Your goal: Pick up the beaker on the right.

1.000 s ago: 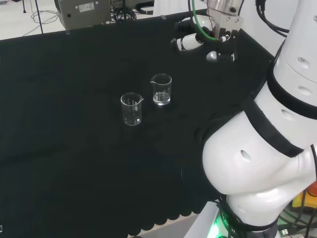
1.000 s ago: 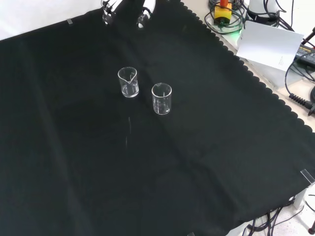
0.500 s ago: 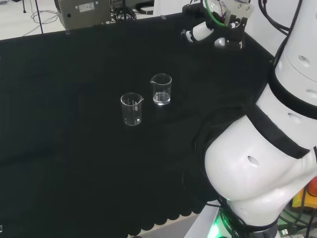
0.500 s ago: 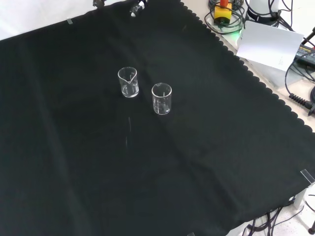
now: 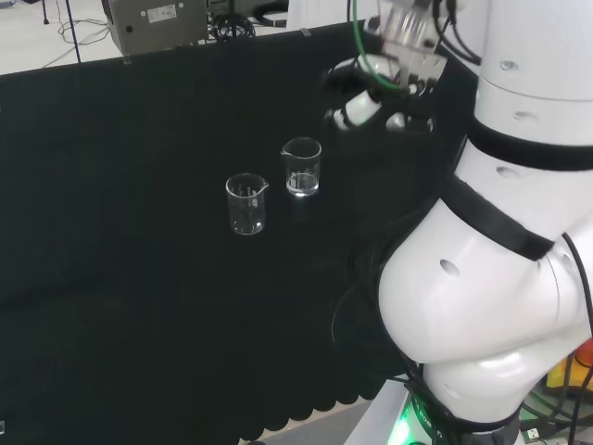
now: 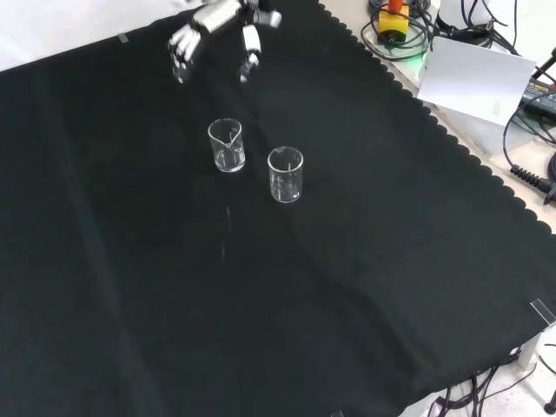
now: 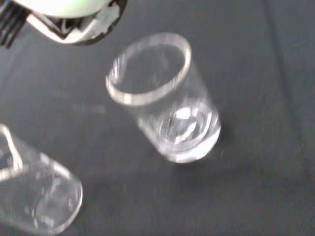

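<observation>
Just below the hand, fingers spread and empty, stands the nearer beaker: best lowered straight, closed round its wall, clear of the farther beaker.

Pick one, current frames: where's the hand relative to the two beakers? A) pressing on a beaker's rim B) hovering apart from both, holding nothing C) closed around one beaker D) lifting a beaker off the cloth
B: in the front view the hand hangs above the cloth with relaxed fingers, clear of the spouted beaker and the second beaker, which both stand upright on the black cloth.
</observation>
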